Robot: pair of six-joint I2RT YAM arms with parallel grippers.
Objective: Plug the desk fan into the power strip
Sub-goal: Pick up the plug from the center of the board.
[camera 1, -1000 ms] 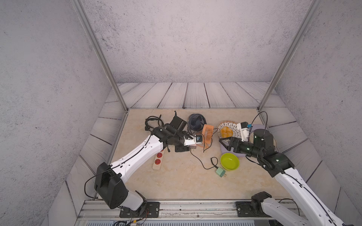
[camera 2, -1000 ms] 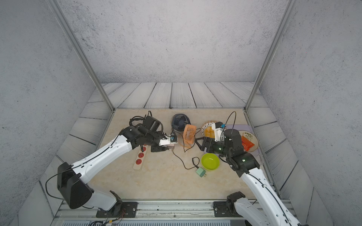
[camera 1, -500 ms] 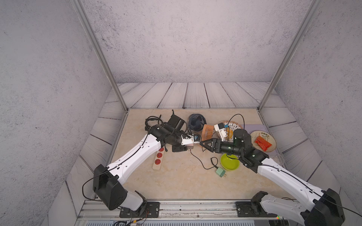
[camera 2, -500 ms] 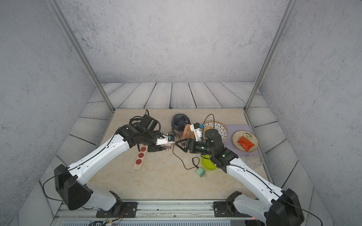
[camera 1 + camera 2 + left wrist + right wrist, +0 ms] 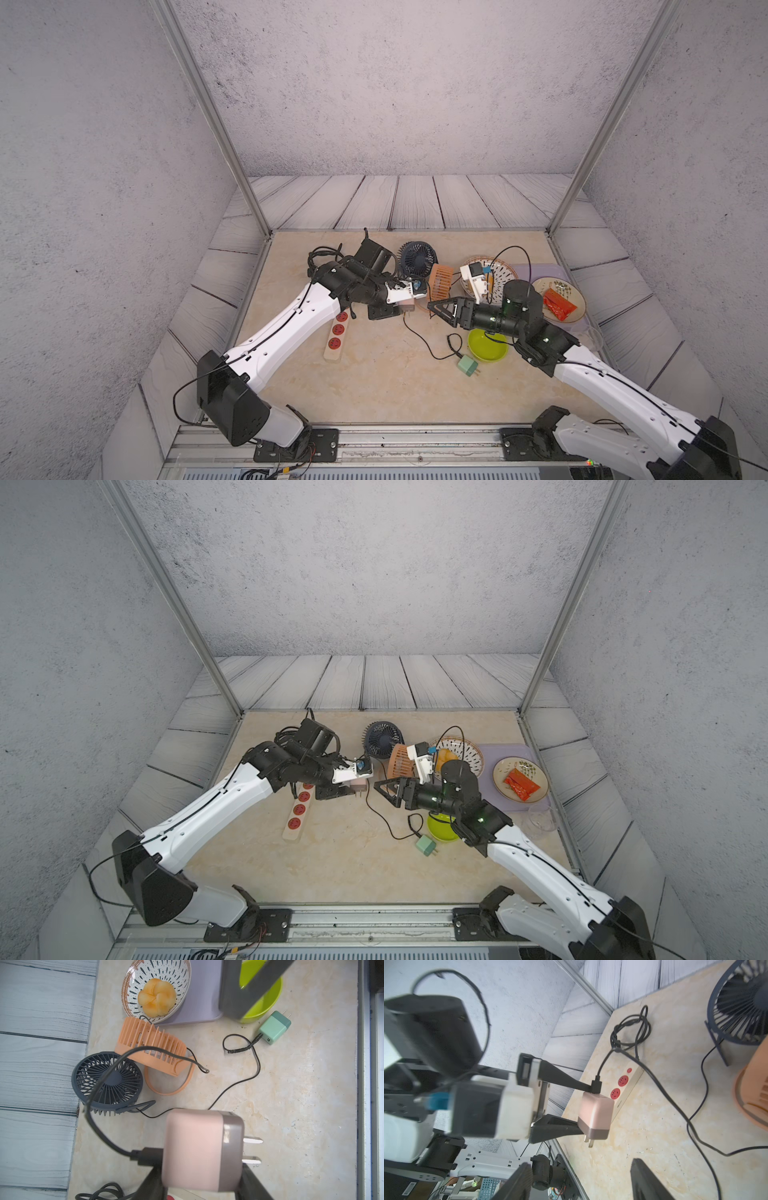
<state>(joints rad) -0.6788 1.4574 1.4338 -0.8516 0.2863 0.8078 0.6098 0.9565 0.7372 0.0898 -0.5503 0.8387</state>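
Observation:
My left gripper (image 5: 405,309) (image 5: 200,1167) is shut on a pink plug adapter (image 5: 406,306) (image 5: 358,786) (image 5: 595,1115), held above the table with its two prongs bare. The adapter's black cord runs back toward a dark blue desk fan (image 5: 417,257) (image 5: 108,1080) and an orange fan (image 5: 440,282) (image 5: 151,1049). The power strip (image 5: 336,336) (image 5: 300,808) (image 5: 627,1086) lies flat to the left of the adapter, partly under my left arm, three red sockets showing. My right gripper (image 5: 432,311) (image 5: 581,1162) is open and empty, its tips close to the adapter.
A green plug adapter (image 5: 467,366) (image 5: 274,1027) on a thin cord lies beside a lime bowl (image 5: 488,345). A patterned bowl (image 5: 182,972) holds a bun. A plate (image 5: 577,299) with a red packet and a clear glass (image 5: 540,820) sit at the right edge.
My right arm has swung left, from near the patterned bowl to just in front of the held adapter, its jaws narrowing a little. The left gripper has kept its grip and place.

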